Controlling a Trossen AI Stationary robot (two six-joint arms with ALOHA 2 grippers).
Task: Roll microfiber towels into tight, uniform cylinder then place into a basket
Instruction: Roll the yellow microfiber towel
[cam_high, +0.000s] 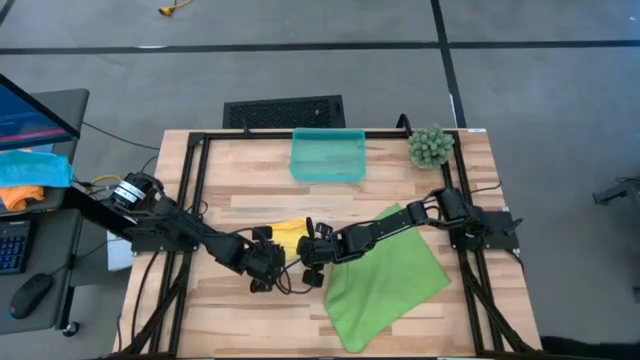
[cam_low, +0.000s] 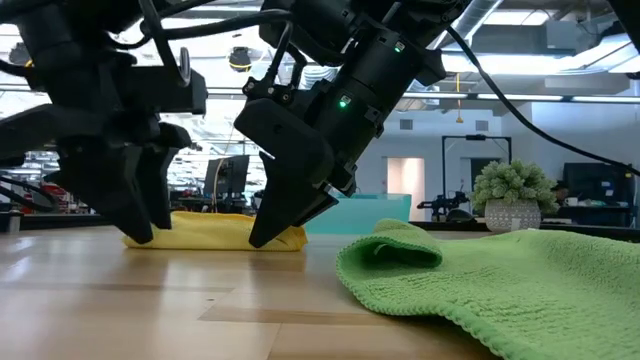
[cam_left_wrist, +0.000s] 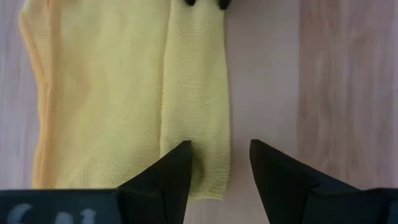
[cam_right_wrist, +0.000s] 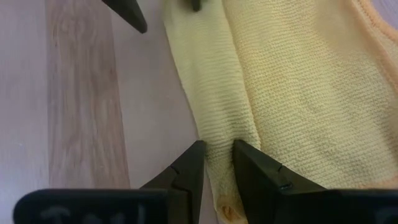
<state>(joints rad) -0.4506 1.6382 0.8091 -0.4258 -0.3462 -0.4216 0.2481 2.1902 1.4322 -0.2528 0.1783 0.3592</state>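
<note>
Here the yellow towel (cam_high: 290, 236) lies mid-bench with one edge folded over. The left gripper (cam_left_wrist: 219, 177) stands spread over one end of that fold, the right gripper (cam_right_wrist: 216, 167) pinches the other end. The green towel (cam_high: 385, 275) spreads toward the right edge, the basket (cam_high: 328, 155) at the far edge.

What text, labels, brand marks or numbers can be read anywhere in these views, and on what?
None can be read with confidence.
Left gripper: pale marks on its body at the edge of the left wrist view, cut off and blurred, unreadable.
Monitor: coloured screen content, too small to read.
Yellow towel, green towel, basket: no visible label or print.
</note>
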